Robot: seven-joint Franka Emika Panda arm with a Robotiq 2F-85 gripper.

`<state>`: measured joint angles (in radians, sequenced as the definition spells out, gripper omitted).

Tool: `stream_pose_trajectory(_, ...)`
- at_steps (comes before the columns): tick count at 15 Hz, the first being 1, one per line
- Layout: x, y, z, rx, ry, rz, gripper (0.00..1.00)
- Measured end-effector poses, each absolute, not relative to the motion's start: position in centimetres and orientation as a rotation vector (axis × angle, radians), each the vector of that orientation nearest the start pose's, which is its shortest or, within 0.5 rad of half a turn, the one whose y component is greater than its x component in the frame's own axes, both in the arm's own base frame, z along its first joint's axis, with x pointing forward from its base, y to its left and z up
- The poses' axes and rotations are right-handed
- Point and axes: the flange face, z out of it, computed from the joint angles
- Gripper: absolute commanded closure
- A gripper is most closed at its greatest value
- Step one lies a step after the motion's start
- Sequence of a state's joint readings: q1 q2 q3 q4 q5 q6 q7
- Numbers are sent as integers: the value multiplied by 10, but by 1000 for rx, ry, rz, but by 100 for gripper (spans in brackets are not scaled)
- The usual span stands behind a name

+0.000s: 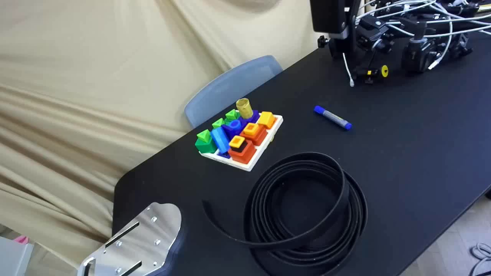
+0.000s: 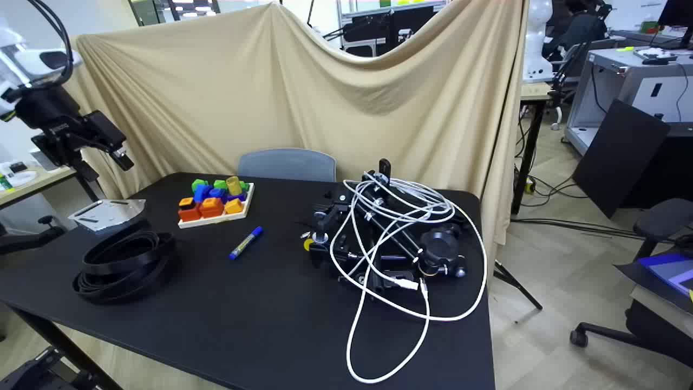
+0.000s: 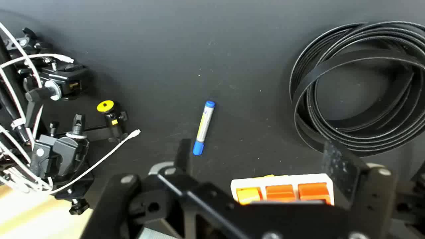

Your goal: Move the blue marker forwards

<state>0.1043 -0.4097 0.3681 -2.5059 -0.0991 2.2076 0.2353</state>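
black table [image 1: 406, 145]: blue marker [image 3: 205, 126], label [image 3: 201, 126] too blurred to read; claw [image 2: 107, 166] spread wide.

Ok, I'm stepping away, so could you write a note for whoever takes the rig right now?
End effector: open, empty, raised above the table.
Marker: lying on the table between the toys and the black gear, apart from the coil.
Done: not in the grip; progress forwards can't be judged from these views.
Left: likely grasp it and move it forwards.
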Motion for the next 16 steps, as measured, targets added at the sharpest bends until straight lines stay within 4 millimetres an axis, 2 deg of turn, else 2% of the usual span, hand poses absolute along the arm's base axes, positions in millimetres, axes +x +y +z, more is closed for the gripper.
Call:
stream_pose_trajectory(13,380,192,427,-3286,-449,-254,0)
stream_pose_trajectory(16,388,180,428,-3273,-394,-275,0)
